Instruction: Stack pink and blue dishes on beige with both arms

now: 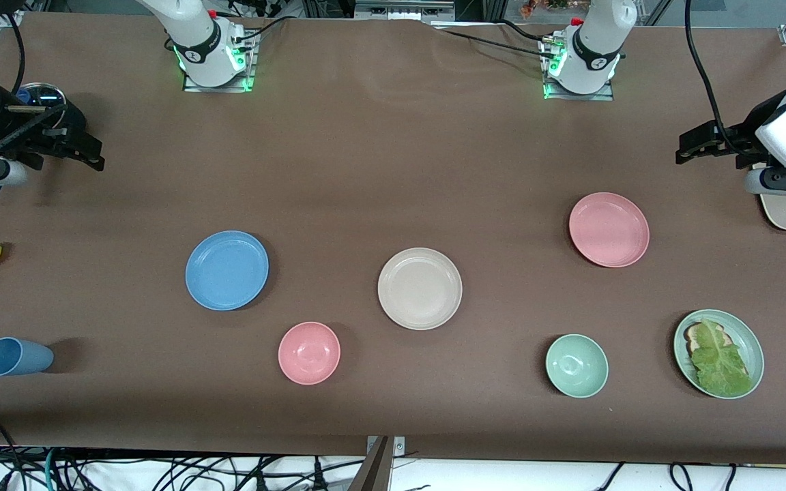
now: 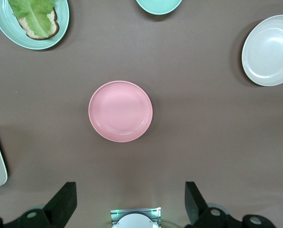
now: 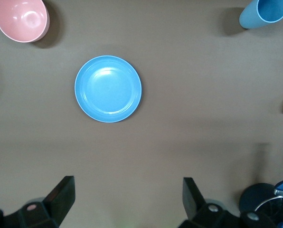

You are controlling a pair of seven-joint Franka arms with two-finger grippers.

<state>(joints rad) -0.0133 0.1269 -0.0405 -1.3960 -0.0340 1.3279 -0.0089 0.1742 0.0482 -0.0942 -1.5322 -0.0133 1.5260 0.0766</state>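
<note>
Plates sit unstacked on the brown tabletop (image 1: 379,157); the shallow cream-beige matte plate (image 1: 419,288) lies mid-tabletop, the light blue round matte plate (image 1: 227,270) beside it toward the right arm's end, the pale pink round matte plate (image 1: 609,229) toward the left arm's end and a little farther from the front camera; each arm is nearer its own dish; the left pincer (image 2: 130,204) hangs over the left arm's end edge, fingers apart and empty, the pink plate lying from it toward the tabletop's middle; the right pincer (image 3: 128,202) hangs likewise at the right arm's end, apart, empty.

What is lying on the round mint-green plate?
On the mint-green plate, a green lettuce leaf lies over a bread slice; only the bread's edge shows, the rest is covered.
</note>
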